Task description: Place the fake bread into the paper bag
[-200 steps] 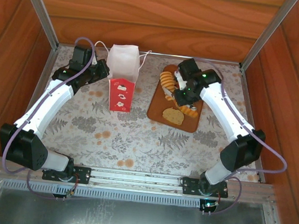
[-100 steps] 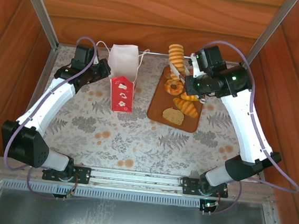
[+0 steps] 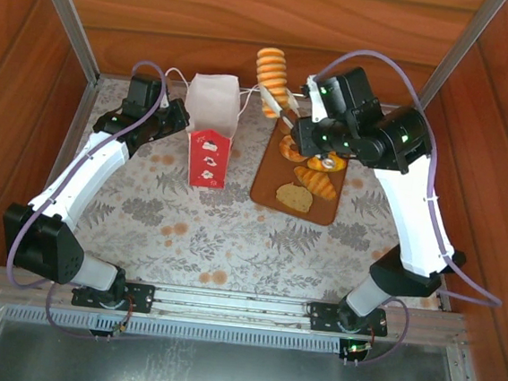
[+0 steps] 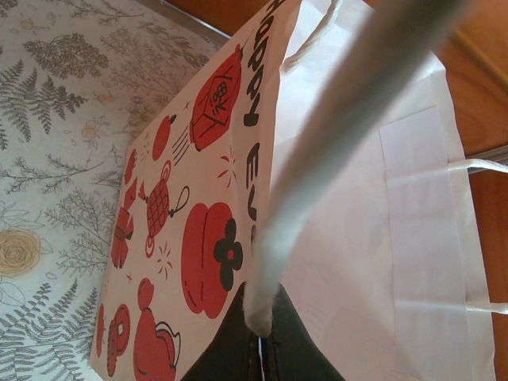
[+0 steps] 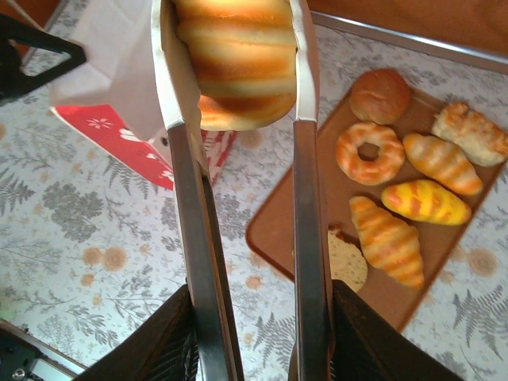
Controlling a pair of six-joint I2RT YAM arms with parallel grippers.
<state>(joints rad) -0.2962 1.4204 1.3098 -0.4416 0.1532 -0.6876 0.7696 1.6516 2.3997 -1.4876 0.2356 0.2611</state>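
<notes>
Early going, it seems: the roll (image 3: 273, 78) hangs in the air just beside the bag (image 3: 210, 146), not yet over its mouth. The ring (image 5: 369, 151), croissants (image 5: 389, 238), slice (image 5: 347, 262) and a few others lie on the board (image 3: 268, 185). Whether anything is already inside the bag I cannot tell. The right gripper (image 5: 236, 48) has its fingers partly apart, clamped on the roll's sides. The left gripper (image 4: 260, 337) is pinched together on the bag's top edge, probably steadying it.
</notes>
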